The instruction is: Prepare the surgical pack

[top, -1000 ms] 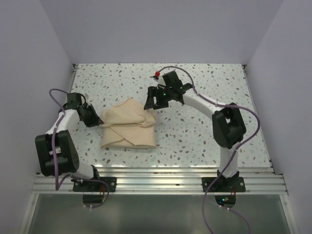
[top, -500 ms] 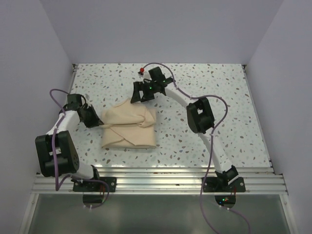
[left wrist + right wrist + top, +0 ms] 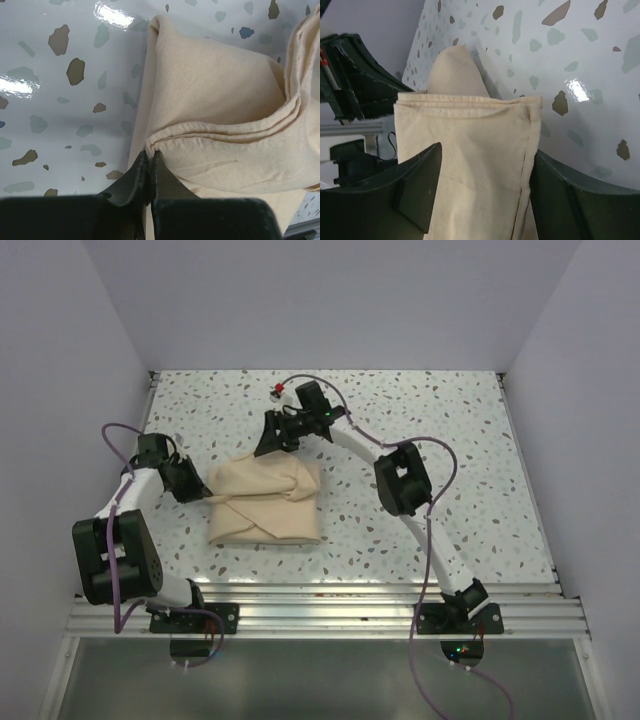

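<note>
The surgical pack lies left of the table's middle as a folded tan bundle. My left gripper is at its left edge. In the left wrist view the left gripper is shut on a hemmed fold of the tan cloth. My right gripper hangs over the bundle's far corner. In the right wrist view the right gripper is open, its fingers standing wide on either side of a folded flap of the cloth. Whatever is inside the bundle is hidden.
The speckled white table is walled at the back and on both sides. A metal rail runs along the near edge by the arm bases. The left arm shows dark beyond the flap in the right wrist view.
The right arm has swung left across the table, bringing its gripper from over the bundle's right corner to over its far corner. The left gripper and the bundle have stayed put.
</note>
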Available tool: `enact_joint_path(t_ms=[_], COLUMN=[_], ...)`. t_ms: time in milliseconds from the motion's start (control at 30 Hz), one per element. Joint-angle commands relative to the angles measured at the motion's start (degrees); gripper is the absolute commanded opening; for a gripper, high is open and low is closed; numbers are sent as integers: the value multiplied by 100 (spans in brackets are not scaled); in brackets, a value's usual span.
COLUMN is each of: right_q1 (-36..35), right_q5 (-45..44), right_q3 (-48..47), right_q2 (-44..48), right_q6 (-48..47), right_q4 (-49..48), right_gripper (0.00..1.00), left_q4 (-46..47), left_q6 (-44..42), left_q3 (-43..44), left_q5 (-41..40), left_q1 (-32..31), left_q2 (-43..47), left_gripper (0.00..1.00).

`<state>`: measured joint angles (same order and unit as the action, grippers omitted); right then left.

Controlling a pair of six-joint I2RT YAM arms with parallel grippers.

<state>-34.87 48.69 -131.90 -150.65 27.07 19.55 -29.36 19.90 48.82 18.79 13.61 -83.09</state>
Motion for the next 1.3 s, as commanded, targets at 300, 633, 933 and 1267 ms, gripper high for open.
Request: enact_joint_path(t_ms=[300,633,933,1267], right_q1=[-37,-406,-1434,-1892], right_q5=[203,185,-70,-569], right_q3=[-742,760,3116,4726], right_q2=[105,2134,3585,4411], right_q6=[694,414,-166,-561], right_q4=[48,707,937,997], right_gripper=[0,0,0,0], left_q4=[-140,-517,-1018,-1203], left_q6=[-22,435,471,488], left_q3=[-22,286,901,867], left_q5=[-226,-1026,-1483,-1606], left_q1=[63,133,274,309], left_q2=[249,627,838,978], left_gripper=[6,43,46,47])
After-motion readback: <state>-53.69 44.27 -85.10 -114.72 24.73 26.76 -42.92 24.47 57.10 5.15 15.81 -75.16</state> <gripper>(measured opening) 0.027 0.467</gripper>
